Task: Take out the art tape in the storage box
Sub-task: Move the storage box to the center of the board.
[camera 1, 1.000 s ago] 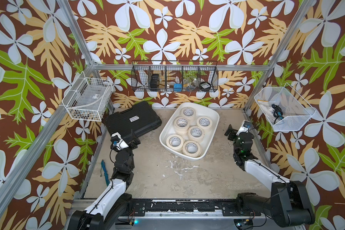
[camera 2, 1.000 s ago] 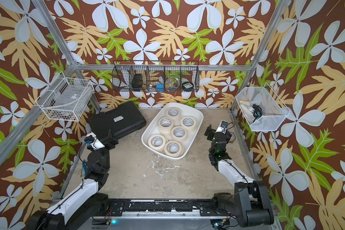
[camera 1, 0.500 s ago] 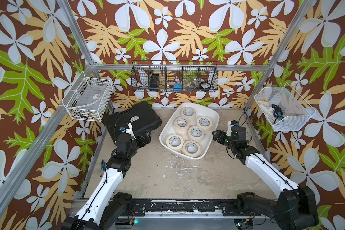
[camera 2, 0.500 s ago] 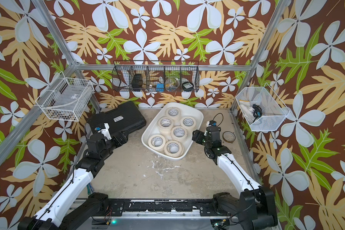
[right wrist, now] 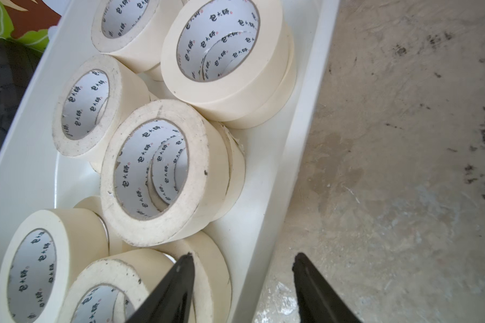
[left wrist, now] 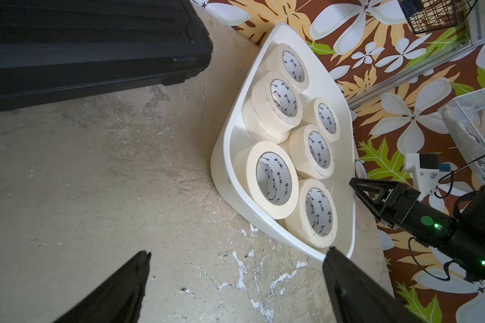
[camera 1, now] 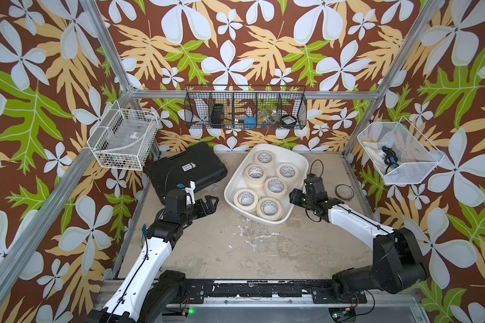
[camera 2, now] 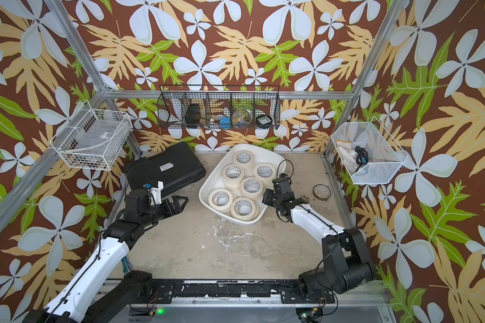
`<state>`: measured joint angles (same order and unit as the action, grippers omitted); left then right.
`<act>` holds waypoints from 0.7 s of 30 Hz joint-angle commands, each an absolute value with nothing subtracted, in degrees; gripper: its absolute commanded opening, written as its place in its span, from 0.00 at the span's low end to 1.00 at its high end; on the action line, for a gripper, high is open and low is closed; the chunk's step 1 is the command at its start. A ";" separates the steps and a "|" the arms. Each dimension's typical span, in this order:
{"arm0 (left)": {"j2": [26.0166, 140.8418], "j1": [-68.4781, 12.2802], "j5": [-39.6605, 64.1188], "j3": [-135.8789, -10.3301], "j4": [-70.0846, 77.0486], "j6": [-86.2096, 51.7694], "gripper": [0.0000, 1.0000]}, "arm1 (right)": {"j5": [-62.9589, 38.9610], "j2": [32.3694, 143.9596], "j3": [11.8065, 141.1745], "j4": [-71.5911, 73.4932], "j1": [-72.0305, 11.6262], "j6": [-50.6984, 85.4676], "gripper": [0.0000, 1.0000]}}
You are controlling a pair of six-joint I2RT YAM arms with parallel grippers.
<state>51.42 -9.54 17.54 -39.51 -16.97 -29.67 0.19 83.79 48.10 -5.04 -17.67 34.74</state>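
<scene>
floor (camera 1: pixel 263 246) | left fingers (left wrist: pixel 118 293) wide, right fingers (right wrist: pixel 174 288) half-closed, empty | both now nearer storage box (camera 1: pixel 231 193)

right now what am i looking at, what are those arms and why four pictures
Those are two robot arms, each ending in a two-fingered gripper. Two pictures look down from two overhead cameras; two come from cameras on the wrists. On the table lie a white storage box holding cream art tape rolls, a black hard case and a thin brownish ring. The left gripper is open, short of the box. The right gripper has its jaws apart astride the box's wall. Nothing is held.
</scene>
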 commanded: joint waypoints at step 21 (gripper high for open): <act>53.32 -9.66 19.63 -41.48 -18.91 -29.53 1.00 | 2.21 80.91 41.91 -5.23 -18.28 30.20 0.09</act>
